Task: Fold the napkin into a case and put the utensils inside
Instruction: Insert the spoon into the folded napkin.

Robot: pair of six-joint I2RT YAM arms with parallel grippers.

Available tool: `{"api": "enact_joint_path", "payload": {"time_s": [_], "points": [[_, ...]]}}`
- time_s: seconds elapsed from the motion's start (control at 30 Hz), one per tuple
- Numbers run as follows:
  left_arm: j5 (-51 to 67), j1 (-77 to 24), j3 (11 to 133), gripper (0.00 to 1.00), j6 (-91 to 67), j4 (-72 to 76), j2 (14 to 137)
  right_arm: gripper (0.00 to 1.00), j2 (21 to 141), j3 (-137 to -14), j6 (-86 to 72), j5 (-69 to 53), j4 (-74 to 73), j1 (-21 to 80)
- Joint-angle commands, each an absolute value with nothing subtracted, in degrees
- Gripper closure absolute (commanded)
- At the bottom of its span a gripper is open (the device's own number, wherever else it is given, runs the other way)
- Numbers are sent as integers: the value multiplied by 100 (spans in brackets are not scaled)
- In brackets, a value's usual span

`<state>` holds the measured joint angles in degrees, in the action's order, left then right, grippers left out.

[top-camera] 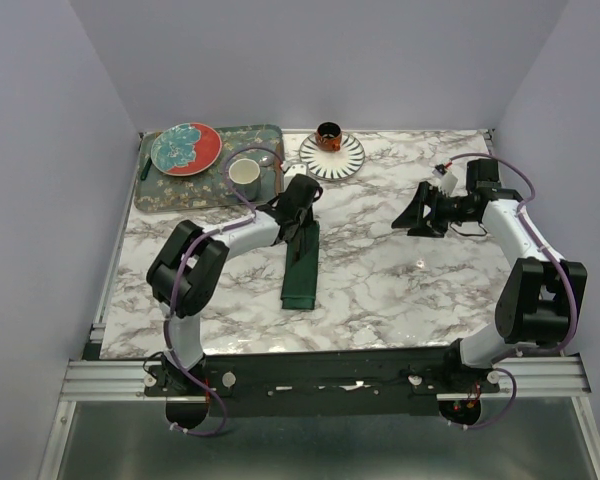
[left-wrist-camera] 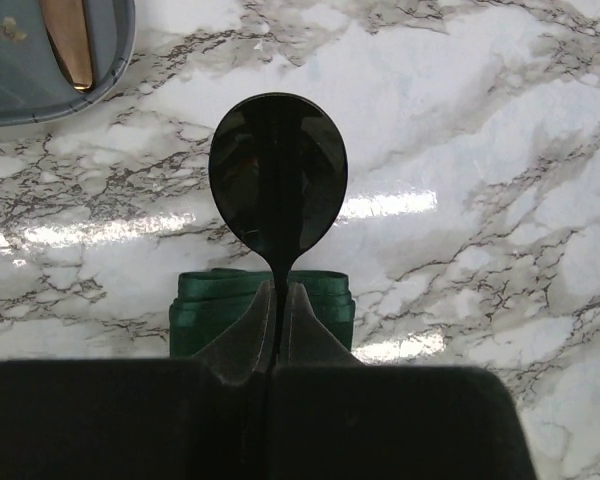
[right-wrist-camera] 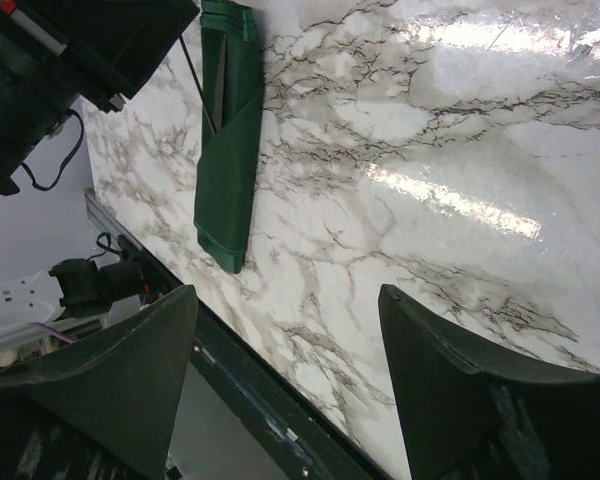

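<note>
The napkin is folded into a long narrow dark green case (top-camera: 301, 262) lying on the marble table, also seen in the right wrist view (right-wrist-camera: 230, 170). My left gripper (top-camera: 298, 205) hovers over the case's far end and is shut on the thin neck of a black spoon-shaped utensil (left-wrist-camera: 278, 175), whose bowl points away from it. The case's open end (left-wrist-camera: 200, 305) lies just under the fingertips. A slim dark piece (right-wrist-camera: 219, 80) lies along the case's upper part. My right gripper (top-camera: 417, 215) is open and empty over bare table to the right (right-wrist-camera: 285, 300).
A grey-green tray (top-camera: 205, 190) at the back left holds a red and teal plate (top-camera: 185, 148), a white cup (top-camera: 244, 173) and a silver spoon (top-camera: 270, 158). A striped plate (top-camera: 338, 160) with a small orange cup (top-camera: 328, 133) stands behind the case. The tray's corner shows in the left wrist view (left-wrist-camera: 30, 85).
</note>
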<state>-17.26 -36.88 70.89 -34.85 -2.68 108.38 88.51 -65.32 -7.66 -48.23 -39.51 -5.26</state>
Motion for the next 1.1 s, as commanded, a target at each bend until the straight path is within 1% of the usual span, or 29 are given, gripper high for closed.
{"api": "enact_joint_path", "payload": {"time_s": [0.0,0.33,0.87,1.0,1.07], "points": [[-1688,-3806,6873,100,-3621,-290,10371,19,8859,-6583,-695,-4957,-3937,-545],[-1635,-4060,6416,100,-3867,-422,10099,19,8613,-6311,-607,-4939,-3938,-545],[-1521,-4219,6161,100,-4201,-817,10011,19,8271,-5828,-668,-4939,-3736,-545],[-1494,-4245,6152,99,-4219,-914,10019,19,8165,-5696,-694,-4940,-3657,-545],[-1485,-4245,6161,95,-4228,-958,10037,19,8112,-5643,-703,-4948,-3647,-545]]}}
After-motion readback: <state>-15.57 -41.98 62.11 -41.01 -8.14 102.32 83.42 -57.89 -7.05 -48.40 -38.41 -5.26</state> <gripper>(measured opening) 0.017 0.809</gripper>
